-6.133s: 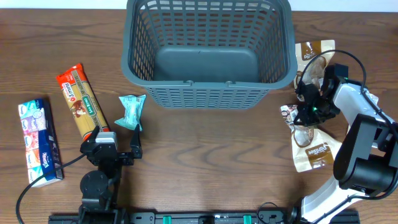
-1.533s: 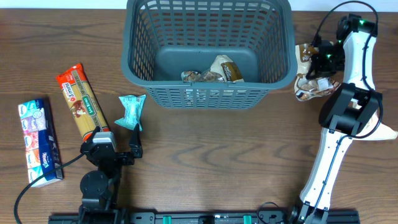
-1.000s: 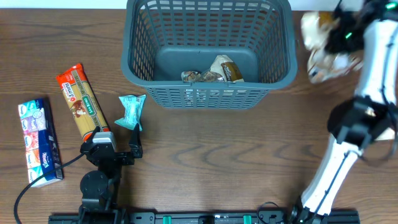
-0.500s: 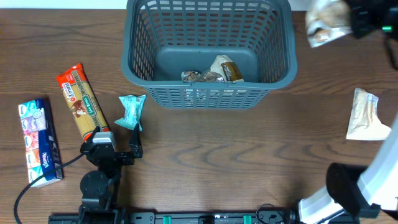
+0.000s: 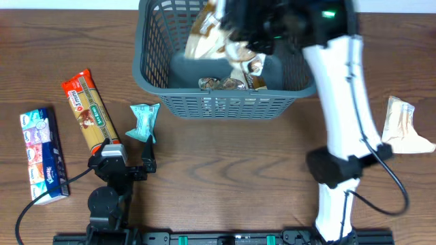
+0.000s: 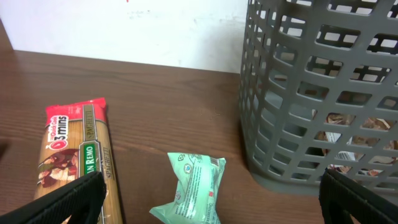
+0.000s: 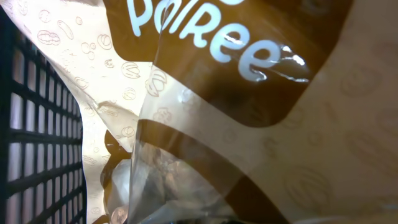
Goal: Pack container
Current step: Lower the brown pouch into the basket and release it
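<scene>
The dark grey container [image 5: 153,71] stands at the table's far middle, with brown and cream snack packets [image 5: 228,83] on its bottom. My right gripper [image 5: 240,24] hangs over the container, shut on a brown and cream snack packet [image 5: 203,34] held above the inside. That packet fills the right wrist view [image 7: 249,93], with the container's lattice wall [image 7: 31,124] at the left. My left gripper [image 5: 129,167] rests open and empty near the front left. In the left wrist view it [image 6: 208,205] faces a teal packet [image 6: 194,183] and the container [image 6: 323,93].
A red spaghetti packet [image 5: 88,109], the teal packet [image 5: 144,122] and a blue tissue pack [image 5: 42,153] lie at the left. The spaghetti also shows in the left wrist view [image 6: 74,155]. Another cream packet [image 5: 402,126] lies at the right edge.
My right arm has swung left from the far right corner to over the container, carrying the snack packet. The left arm has not moved.
</scene>
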You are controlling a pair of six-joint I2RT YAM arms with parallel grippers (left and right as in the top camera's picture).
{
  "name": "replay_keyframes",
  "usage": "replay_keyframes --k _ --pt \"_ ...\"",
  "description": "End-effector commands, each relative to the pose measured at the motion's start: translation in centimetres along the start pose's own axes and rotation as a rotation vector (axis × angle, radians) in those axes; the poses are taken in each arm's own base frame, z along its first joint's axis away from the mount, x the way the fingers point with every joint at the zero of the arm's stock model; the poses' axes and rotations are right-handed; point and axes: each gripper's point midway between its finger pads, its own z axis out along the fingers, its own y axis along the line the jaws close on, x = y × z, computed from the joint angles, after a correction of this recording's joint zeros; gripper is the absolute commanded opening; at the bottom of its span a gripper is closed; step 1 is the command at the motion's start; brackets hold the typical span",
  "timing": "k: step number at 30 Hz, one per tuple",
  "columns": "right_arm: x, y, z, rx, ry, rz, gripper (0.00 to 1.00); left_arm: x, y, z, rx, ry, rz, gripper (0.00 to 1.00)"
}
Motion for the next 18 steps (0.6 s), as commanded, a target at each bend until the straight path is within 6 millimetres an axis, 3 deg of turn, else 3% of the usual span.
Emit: replay_keyframes --k 1,7,10,15,16,18 --pt "3.4 1.2 5.2 -0.114 0.099 -0.012 0.01 1.8 0.6 0.1 -0.034 0.051 -0.001 0.99" --pt "9.9 5.5 12.6 -0.366 0.245 0.116 0.01 1.8 0.6 0.1 -0.034 0.051 -0.001 0.99" --pt "11.3 6.2 14.4 -0.401 0.277 0.179 0.04 1.8 0.6 0.1 -0.034 0.051 -0.001 0.99" --pt "11.6 6.4 14.7 -0.399 0.299 0.252 0.62 1.8 0.6 0.1 -0.034 0.051 -0.001 0.99" --pt "11.6 6.2 14.5 -0.388 0.305 0.269 0.68 1.8 0.6 0.1 -0.034 0.051 -0.001 0.99" --pt "11.4 5.7 13.6 -0.36 0.316 0.277 0.7 1.8 0.6 0.1 -0.034 0.051 -0.001 0.98"
